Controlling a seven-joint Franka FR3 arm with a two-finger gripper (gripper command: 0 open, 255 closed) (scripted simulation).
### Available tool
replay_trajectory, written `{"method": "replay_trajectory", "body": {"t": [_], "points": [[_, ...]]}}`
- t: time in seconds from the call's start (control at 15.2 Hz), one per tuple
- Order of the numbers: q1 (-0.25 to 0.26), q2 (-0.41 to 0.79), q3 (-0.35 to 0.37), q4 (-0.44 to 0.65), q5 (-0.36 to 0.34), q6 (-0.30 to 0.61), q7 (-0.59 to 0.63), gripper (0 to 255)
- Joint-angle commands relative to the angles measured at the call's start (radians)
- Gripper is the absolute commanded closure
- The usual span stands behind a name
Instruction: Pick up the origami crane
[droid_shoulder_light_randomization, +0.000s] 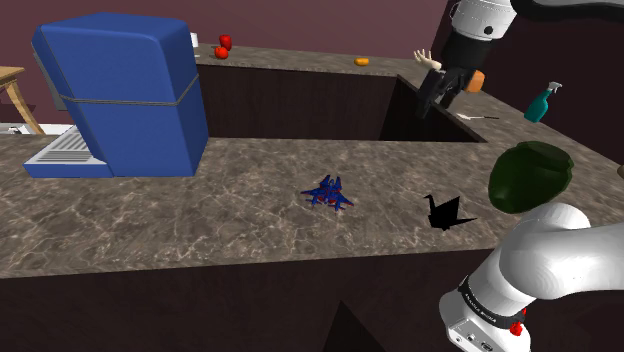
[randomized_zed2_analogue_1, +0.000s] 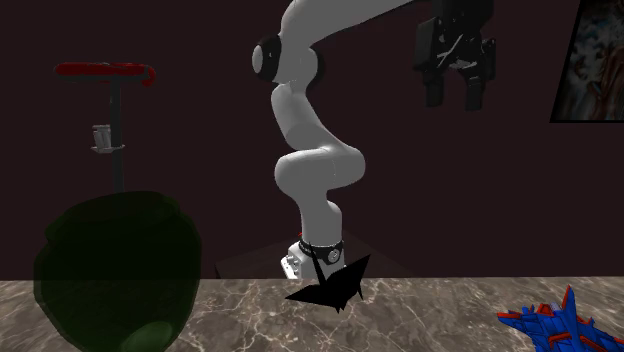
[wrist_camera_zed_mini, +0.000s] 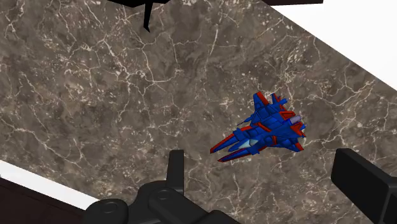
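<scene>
The origami crane (droid_shoulder_light_randomization: 448, 212) is black and sits by itself on the brown marble counter (droid_shoulder_light_randomization: 150, 220), with its wings and neck poking up. It rests on its folded bottom, so it can stand up with nothing holding it. It is far below the gripper (droid_shoulder_light_randomization: 437, 100) and off to one side of it, not under it. The gripper hangs high in the air, and its two black fingers (wrist_camera_zed_mini: 176, 167) are spread wide with nothing between them. I think it is wide like that so it can go down around the crane and then pinch it. In the wrist view, the thing closest to being under the gripper is a blue and red toy jet (wrist_camera_zed_mini: 262, 129), and only a black tip at the edge may be the crane. So the gripper needs to slide sideways past the jet before it goes down, or it could grab the wrong toy. A big dark green round thing (droid_shoulder_light_randomization: 528, 175) sits near the crane, on its far side from the jet, so the gripper should take care not to bump it
</scene>
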Motion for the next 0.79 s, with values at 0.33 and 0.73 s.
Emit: {"method": "replay_trajectory", "body": {"t": [0.33,0.73], "points": [[0.004,-0.041,-0.08,-0.162,-0.023,0.075,-0.098,0],[-0.008,-0.059,-0.183,-0.33,-0.07,0.168,-0.219,0]]}}
